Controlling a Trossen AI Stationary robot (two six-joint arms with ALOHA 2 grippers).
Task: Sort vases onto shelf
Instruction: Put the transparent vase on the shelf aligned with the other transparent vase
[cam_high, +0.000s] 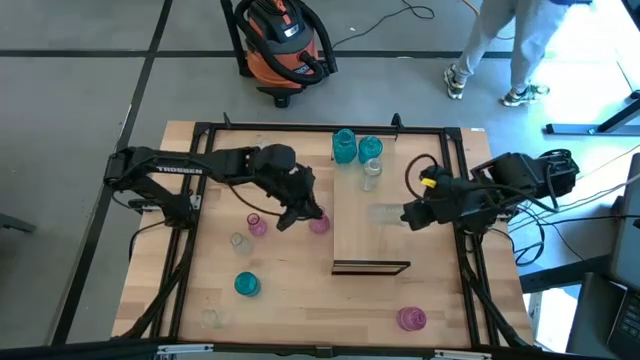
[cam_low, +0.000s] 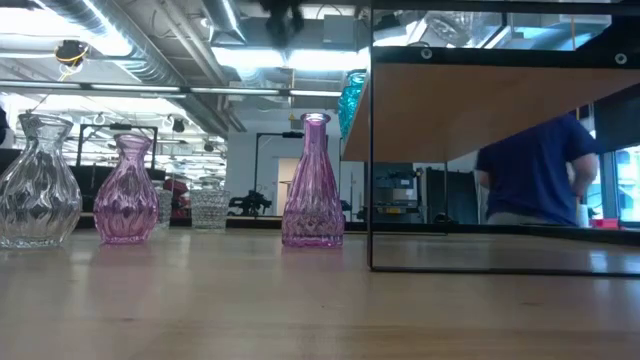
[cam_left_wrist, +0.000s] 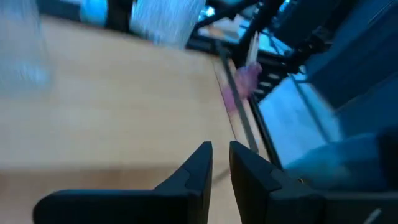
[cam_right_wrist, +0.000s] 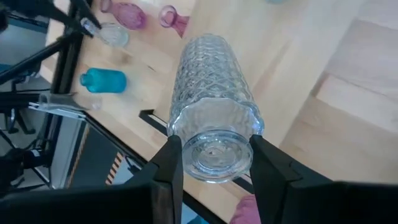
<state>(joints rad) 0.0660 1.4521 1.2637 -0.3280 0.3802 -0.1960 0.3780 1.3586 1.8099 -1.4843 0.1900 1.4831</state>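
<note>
Shelf (cam_high: 372, 235) lying right of centre on the worktop (cam_high: 290, 300), three vases (cam_high: 357, 150) clustered at its far end, loose vases (cam_high: 247, 284) scattered left of it, right tool (cam_high: 400, 215) above the shelf holding a vase (cam_high: 383, 213), left tool (cam_high: 300, 214) just left of the shelf

left gripper (cam_left_wrist: 221, 163) jaws nearly closed, empty, above blurred wooden tabletop (cam_left_wrist: 112, 106).

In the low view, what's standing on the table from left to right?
Clear vase → pink vase → small clear vase farther back → tall pink vase → shelf's dark frame leg.
</note>
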